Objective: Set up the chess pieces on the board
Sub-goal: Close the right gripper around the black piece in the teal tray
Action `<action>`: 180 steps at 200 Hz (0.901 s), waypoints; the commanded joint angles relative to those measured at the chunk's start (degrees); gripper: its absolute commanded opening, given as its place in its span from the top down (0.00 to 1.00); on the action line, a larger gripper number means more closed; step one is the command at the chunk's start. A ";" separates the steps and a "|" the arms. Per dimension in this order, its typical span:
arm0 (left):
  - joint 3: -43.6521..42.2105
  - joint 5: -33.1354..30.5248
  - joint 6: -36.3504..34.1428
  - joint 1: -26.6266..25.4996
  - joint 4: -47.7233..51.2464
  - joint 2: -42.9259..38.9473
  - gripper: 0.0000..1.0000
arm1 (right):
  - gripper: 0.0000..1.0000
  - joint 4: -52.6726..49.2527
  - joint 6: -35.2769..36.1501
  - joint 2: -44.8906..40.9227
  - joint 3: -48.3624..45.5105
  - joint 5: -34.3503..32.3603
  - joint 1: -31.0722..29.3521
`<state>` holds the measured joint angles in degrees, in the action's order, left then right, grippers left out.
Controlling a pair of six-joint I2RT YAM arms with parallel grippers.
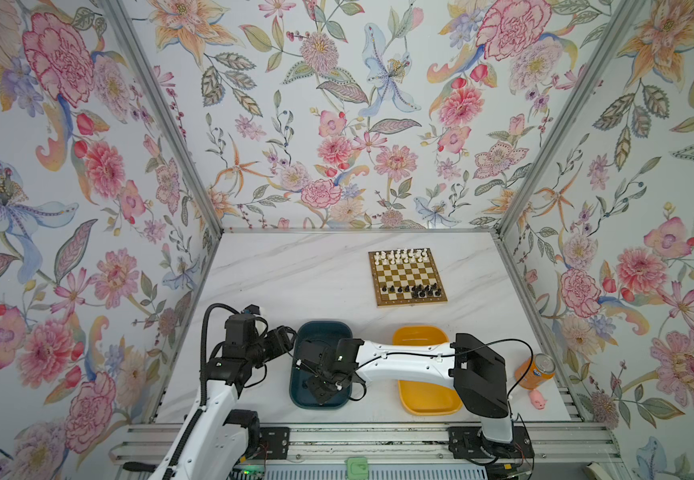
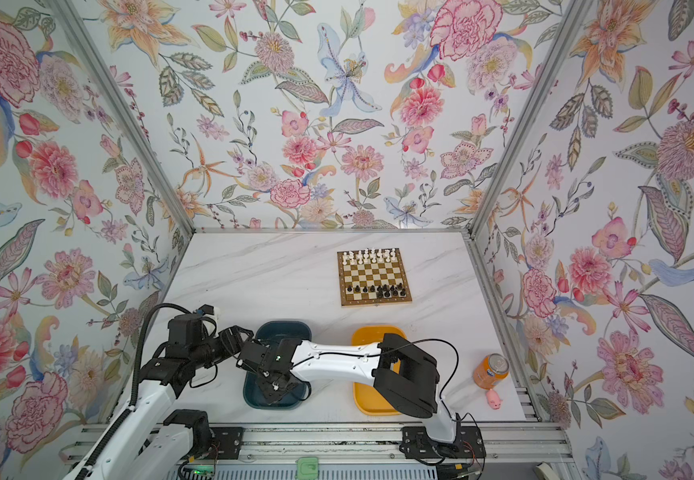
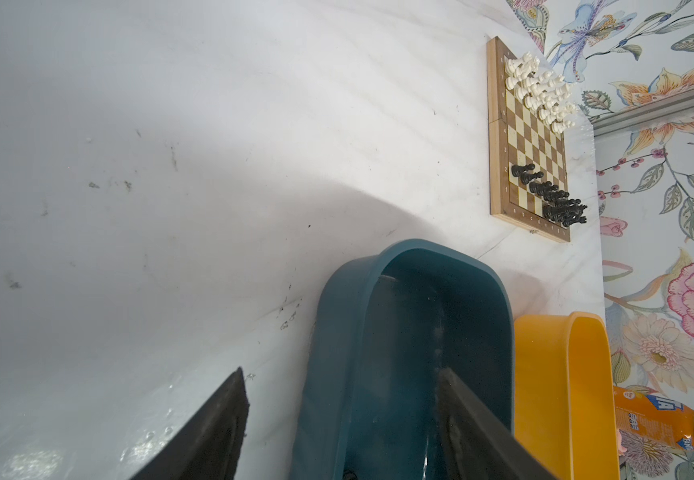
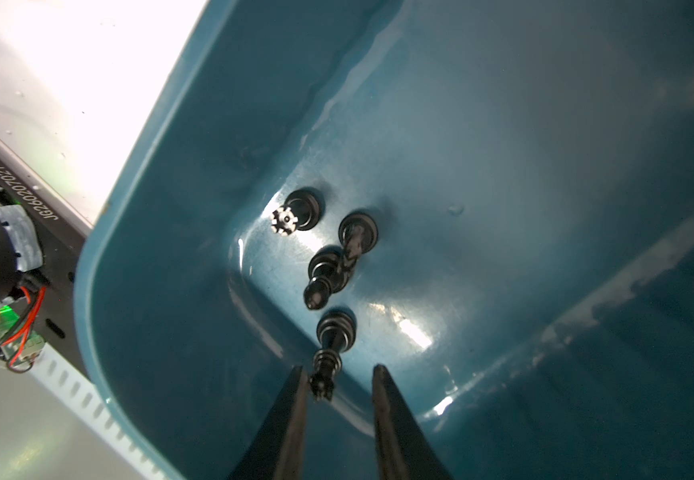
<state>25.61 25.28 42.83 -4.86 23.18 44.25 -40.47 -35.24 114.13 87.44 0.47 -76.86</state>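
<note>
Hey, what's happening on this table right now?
The right gripper is down in the teal tray, open around the top of one of four black chess pieces left there. The left gripper hangs open at the tray's rim, empty. The board already holds white pieces along its far side and most black ones along the near side.

in both top views the right arm point(image 1: 403, 361) hides the middles of the teal tray point(image 1: 324, 328) and yellow tray point(image 1: 428, 399). black chess pieces point(image 1: 415, 289) at 6 o'clock on the board point(image 1: 375, 282) are too small to name.
</note>
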 commanded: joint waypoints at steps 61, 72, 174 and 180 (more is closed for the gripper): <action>1.63 0.42 -1.07 0.49 0.38 -0.48 0.27 | 0.67 -1.47 0.24 0.65 0.89 0.73 -0.84; 1.56 0.47 -1.09 0.47 0.24 -0.54 0.27 | 0.67 -1.46 0.26 0.81 0.89 1.00 -0.91; 1.56 0.21 -1.09 0.46 0.46 -0.74 0.27 | 0.69 -1.54 0.51 2.33 1.14 1.42 -1.00; 1.58 0.21 -1.13 0.47 0.43 -0.79 0.27 | 0.70 -1.54 0.51 2.37 1.15 1.38 -0.97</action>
<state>25.67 25.28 42.83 -4.86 23.18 43.99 -40.84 -35.20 115.52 87.44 2.07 -77.56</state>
